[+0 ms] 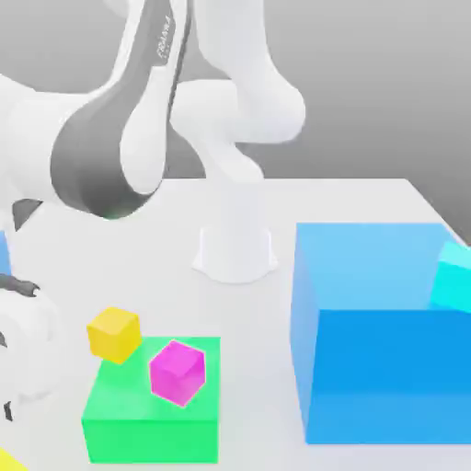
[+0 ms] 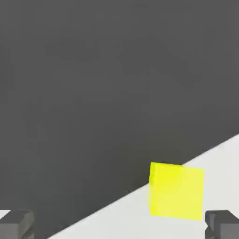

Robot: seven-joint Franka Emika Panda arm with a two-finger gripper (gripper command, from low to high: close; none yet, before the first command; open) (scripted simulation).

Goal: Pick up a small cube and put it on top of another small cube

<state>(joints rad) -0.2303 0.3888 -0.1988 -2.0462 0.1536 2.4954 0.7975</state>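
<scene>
The jaws stood wide apart, with nothing between them; in the hand view one dark grey fingertip (image 2: 17, 223) showed at each lower corner of the picture. The gripper (image 2: 119, 225) was above the white worktop (image 2: 140, 219), near its edge, beyond which there was only dark grey ground. The small bright lemon-yellow glossy cube (image 2: 176, 190) sat on the worktop close to that edge, nearer to one fingertip than to the other, and not touched by either.

No container was in the scene. In the exterior view, the flat green block (image 1: 152, 409) carried the small magenta cube (image 1: 177, 372) on its top, and the small golden-yellow cube (image 1: 114, 333) rested at its far corner on the exterior view's left. The big blue block (image 1: 382, 368) stood well apart on the exterior view's right, with a small cyan cube (image 1: 453, 278) on its top by the picture's edge.

The exterior view gave the white arm (image 1: 129, 120) bending down towards the exterior view's left, and a sliver of bright yellow (image 1: 9, 460) in the lower left corner. The hand view gave the lemon-yellow cube in full.
</scene>
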